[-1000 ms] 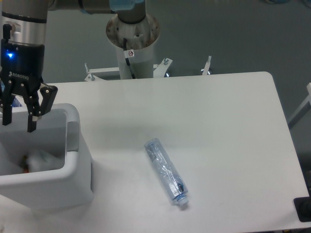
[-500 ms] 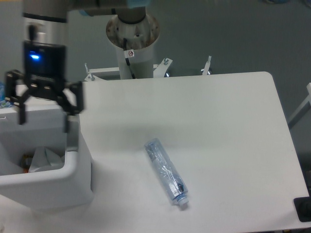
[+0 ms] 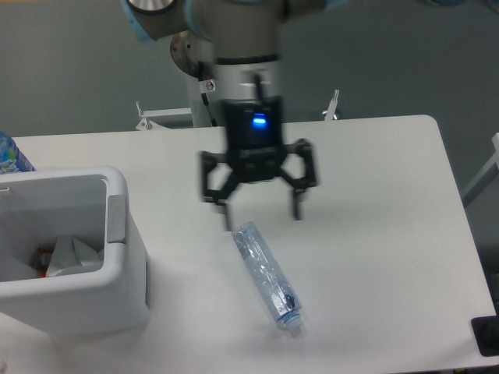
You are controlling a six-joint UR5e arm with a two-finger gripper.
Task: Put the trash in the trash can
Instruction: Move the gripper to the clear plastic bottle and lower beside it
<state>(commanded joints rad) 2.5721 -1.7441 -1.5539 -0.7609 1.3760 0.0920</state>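
— Bottle [image 3: 267, 275] position? 
— On your counter [image 3: 374, 195], lying toward five o'clock of the end effector [image 3: 261, 212], whose jaws are spread wide, empty. 
— Surroundings? 
— Trash can [image 3: 117, 273] at nine o'clock, wrapper [image 3: 70, 255] inside.

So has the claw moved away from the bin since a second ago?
Yes. The claw has swung right, off the trash can, and now hangs open above the upper end of the bottle.

Even, cool overhead light; motion blur on the arm only.

The white table [image 3: 374, 195] is bright but not blown out, with a soft shadow falling toward 3 o'clock of the trash can [image 3: 117, 257]. The gripper [image 3: 261, 214] is smeared; the bottle [image 3: 267, 273] is sharp, its clear plastic faintly glinting.
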